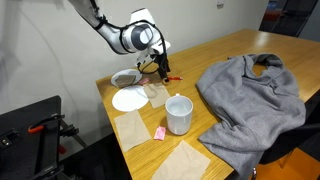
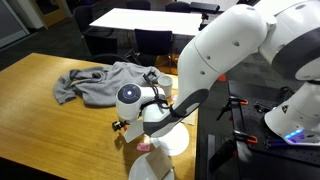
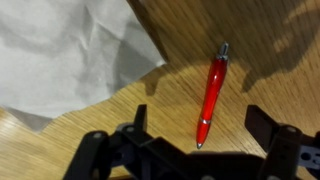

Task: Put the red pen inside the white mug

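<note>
— Where is the pen in an exterior view?
— The red pen (image 1: pixel 172 78) lies on the far part of the wooden table (image 1: pixel 215 55), just below the claw (image 1: pixel 160 68). The white mug (image 1: pixel 179 113) stands upright nearer, apart from the pen. A grey cloth (image 1: pixel 250 95) is on its right and a white plate (image 1: pixel 128 99) on its left.
— And in an exterior view with the arm close up?
— The white arm (image 2: pixel 225 60) hides most of the pen there. The cloth (image 2: pixel 110 80) lies farther back on the table.
— What does the wrist view show?
— The claw (image 3: pixel 198 112) stands wide and holds nothing. The pen (image 3: pixel 210 92) lies flat on the wood between its fingers (image 3: pixel 140 115), touching neither. A pale napkin (image 3: pixel 70 50) lies to the left.
</note>
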You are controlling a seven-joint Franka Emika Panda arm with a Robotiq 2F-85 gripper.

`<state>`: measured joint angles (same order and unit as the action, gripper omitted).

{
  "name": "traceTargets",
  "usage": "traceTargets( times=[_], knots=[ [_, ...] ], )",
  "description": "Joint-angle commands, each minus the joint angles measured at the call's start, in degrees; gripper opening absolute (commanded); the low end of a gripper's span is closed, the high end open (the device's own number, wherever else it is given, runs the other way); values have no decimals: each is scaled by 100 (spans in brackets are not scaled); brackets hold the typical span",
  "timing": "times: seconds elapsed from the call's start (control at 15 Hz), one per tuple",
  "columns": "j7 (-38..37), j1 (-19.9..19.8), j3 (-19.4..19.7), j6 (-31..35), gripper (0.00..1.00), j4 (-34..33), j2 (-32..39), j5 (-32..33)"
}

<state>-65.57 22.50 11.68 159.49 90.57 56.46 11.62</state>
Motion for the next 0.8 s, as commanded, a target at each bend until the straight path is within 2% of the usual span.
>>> traceTargets(
  times=[0.0, 0.2, 0.33, 0.4, 0.53, 0.6, 0.67, 0.73],
  knots=[
    [23, 99, 142, -135, 100, -279, 190, -210],
    [25, 87, 148, -149, 99, -383, 276, -277],
    [40, 66, 132, -160, 92, -457, 329, -332],
    [43, 61, 128, -171, 85, -491, 350, -357],
    [49, 56, 129, -187, 84, -560, 396, -376],
    [55, 50, 125, -199, 75, -593, 418, -383],
    [60, 45, 123, -210, 78, -637, 445, -387],
    [62, 41, 120, -235, 73, -674, 464, -390]
  ],
)
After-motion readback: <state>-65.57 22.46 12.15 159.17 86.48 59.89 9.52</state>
